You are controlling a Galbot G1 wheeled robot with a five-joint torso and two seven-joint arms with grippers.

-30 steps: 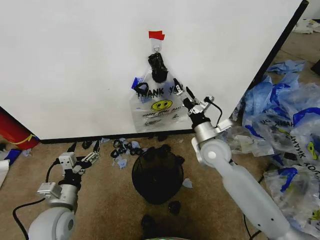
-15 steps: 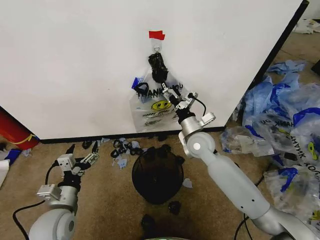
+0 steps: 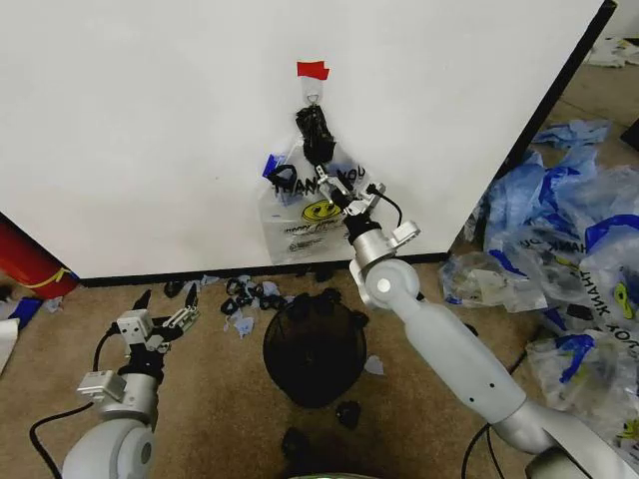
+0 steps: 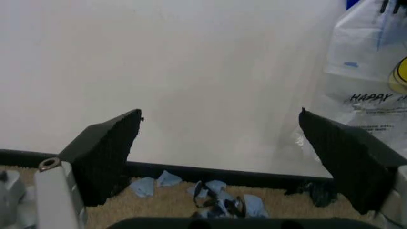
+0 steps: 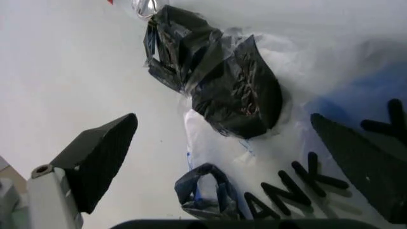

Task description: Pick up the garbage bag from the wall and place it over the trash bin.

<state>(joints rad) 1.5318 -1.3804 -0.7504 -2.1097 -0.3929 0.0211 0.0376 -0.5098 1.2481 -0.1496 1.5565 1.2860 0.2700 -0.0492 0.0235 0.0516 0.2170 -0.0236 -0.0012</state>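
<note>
The garbage bag [image 3: 300,212], clear with black "THANK YOU" print and a yellow smiley, hangs by its dark bunched top [image 5: 219,81] from a hook [image 3: 315,96] on the white wall [image 3: 150,130], under a red tape piece [image 3: 312,70]. My right gripper [image 3: 336,188] is open right in front of the bag's upper part, just below the bunched top; its fingers [image 5: 102,155] stand wide apart with nothing between them. The black mesh trash bin [image 3: 315,344] stands on the carpet below the bag. My left gripper [image 3: 160,321] waits open, low on the left near the floor.
A heap of bluish plastic bags [image 3: 574,249] lies to the right of the wall's black edge strip [image 3: 544,115]. Black plastic scraps and blue scraps [image 3: 245,294] litter the carpet along the wall's base. A red object [image 3: 25,261] sits at far left.
My right arm has swung left and closer to the wall, bringing the open gripper from beside the bag up to its upper part. The left arm has barely moved.
</note>
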